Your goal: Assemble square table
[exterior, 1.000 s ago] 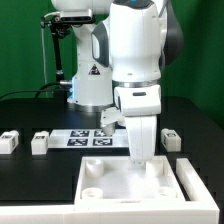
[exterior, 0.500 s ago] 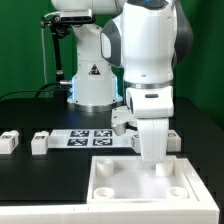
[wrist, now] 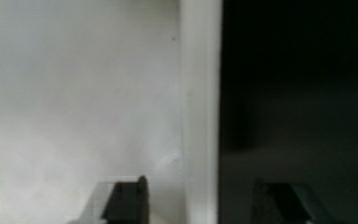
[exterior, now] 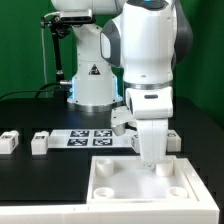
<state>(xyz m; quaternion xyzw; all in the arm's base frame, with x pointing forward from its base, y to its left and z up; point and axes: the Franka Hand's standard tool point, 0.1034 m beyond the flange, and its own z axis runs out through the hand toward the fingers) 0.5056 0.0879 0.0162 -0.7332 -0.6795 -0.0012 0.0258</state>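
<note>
Pincer (wrist: 202, 183) seemingly straddles the square tray's (exterior: 133, 186) rim, fingers apart

Panda arm (exterior: 148, 50) upright, bent forward, wrist (exterior: 148, 105) pointing straight down. gripper (exterior: 156, 166) low, vertical. Wrist view: two dark fingers (wrist: 128, 200) parted, clear gap between them.
</note>
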